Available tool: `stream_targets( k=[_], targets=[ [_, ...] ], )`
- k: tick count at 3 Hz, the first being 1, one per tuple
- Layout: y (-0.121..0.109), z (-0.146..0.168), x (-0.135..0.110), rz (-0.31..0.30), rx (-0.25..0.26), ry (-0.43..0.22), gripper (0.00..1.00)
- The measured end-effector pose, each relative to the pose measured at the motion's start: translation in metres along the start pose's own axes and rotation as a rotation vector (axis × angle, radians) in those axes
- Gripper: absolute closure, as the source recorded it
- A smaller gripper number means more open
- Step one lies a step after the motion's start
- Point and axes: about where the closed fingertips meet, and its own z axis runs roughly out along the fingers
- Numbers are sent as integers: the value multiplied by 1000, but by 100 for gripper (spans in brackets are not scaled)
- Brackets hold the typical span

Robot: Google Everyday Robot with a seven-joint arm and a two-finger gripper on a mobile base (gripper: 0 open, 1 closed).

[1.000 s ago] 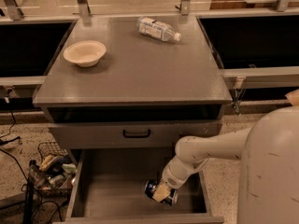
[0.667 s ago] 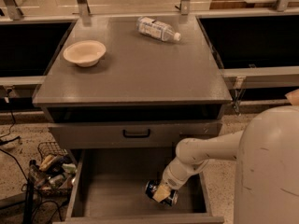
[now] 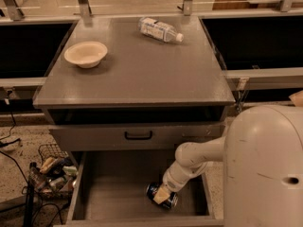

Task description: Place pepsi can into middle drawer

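**Can Inside Drawer, Release Outstanding**

The gripper [image 3: 162, 195] was found low inside the open middle drawer [image 3: 118, 193], toward its front right. Its fingers were clamped on the pepsi can [image 3: 152, 190], which lay tilted at the drawer floor; whether it rested on the floor could not be determined. The task was judged nearly complete, with letting go and arm withdrawal left. A bowl [image 3: 85, 54] and a water bottle [image 3: 158, 30] lay on the cabinet top [image 3: 142, 77].

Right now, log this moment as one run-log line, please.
gripper: down inside open middle drawer, at pepsi can | pepsi can: near drawer's front right | cabinet top: bowl, water bottle
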Motion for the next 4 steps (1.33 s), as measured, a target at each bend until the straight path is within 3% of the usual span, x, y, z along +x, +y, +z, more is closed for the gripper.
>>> stream_targets(
  k=[3,4],
  targets=[
    [-11,15,12,40,-5,27,100],
    [-11,15,12,40,-5,27,74]
  ],
)
